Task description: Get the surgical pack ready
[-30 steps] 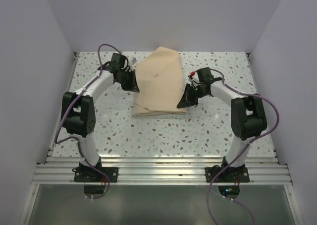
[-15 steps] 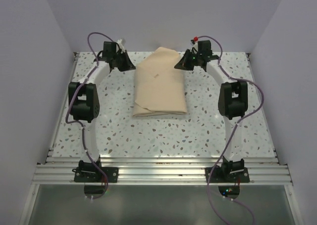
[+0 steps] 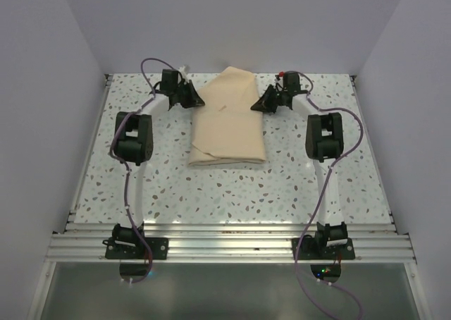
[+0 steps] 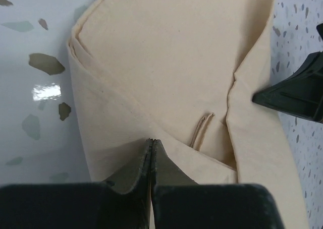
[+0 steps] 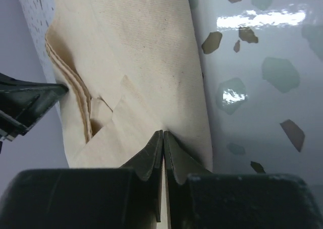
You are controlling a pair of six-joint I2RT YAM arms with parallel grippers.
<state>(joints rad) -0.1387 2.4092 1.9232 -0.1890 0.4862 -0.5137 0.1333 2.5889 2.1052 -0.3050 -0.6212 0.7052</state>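
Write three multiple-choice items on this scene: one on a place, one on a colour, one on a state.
1. Where does the folded cloth lie?
A. between the left end effector and the right end effector
B. left of both
C. right of both

2. What colour is the cloth?
A. white
B. green
C. beige

3. How do the left end effector's fingers stand?
A. spread wide
B. shut together
C. out of view

Answers:
1 A: the top view shows one end effector at each side of the cloth's far part.
2 C: all three views show it beige.
3 B: the left wrist view shows the two fingers meeting with no gap.
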